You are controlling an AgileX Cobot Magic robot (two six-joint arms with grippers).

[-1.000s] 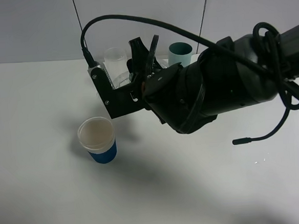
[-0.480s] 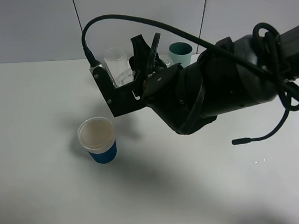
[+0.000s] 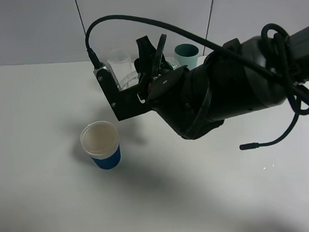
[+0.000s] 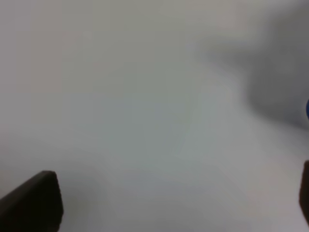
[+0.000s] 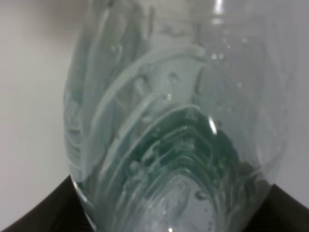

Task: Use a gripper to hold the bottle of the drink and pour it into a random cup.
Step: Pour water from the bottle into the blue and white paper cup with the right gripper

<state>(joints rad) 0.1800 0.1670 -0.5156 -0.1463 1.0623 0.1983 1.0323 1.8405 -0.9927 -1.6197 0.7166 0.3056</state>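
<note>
Right pincer (image 3: 152, 46): mine, on the black arm that reaches in from the right and across the middle; flat black fingers clamped on the bottle, one on each flank.
Bottle of the drink (image 5: 164, 121): clear plastic with liquid and green label print showing through; it fills my right wrist view, with a dark finger at each lower corner of that view. From high up it is mostly hidden behind my fingers.
Cup (image 3: 100, 143): blue band below, white rim, cream inside; upright, nearer the front than my pincer and to its left, not touching it. My arm's shadow falls beside it.
Glass tumbler (image 3: 119, 59): upright at the table's far edge, just left of my fingers.
Teal cup (image 3: 186, 54): upright at the same far edge, just right of my fingers.
Left pincer (image 4: 169, 208): fingers apart, one dark tip at each side of a blurred view, nothing between them but white surface.
Table (image 3: 49, 208): white; broad open surface left of the cup and along the whole front.
Wall (image 3: 32, 29): pale panels with dark seams, meeting the table's far edge.
Cable (image 3: 137, 19): black, arching over my pincer.
</note>
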